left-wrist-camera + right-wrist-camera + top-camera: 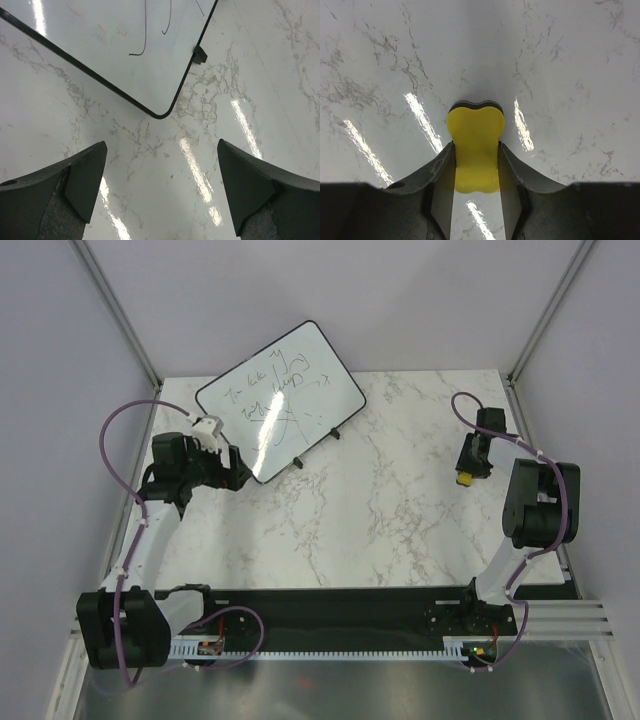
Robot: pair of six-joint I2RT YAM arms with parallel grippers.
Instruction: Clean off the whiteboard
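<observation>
Marble tabletop (400, 510); pale walls (60, 360); scribbled whiteboard (280, 400); eraser (475, 125) in right hand (476, 150)

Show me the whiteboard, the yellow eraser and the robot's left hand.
whiteboard (282, 400), top view, middle of its white face.
yellow eraser (475, 127), right wrist view, its yellow top face.
left hand (161, 144), left wrist view, midway between its two fingertips.

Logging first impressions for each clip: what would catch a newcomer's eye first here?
The whiteboard, covered in black scribbles, stands tilted at the far left of the table. On the right side, the right gripper pinches a bright yellow eraser. The left gripper hovers open just short of the board's near corner.
</observation>
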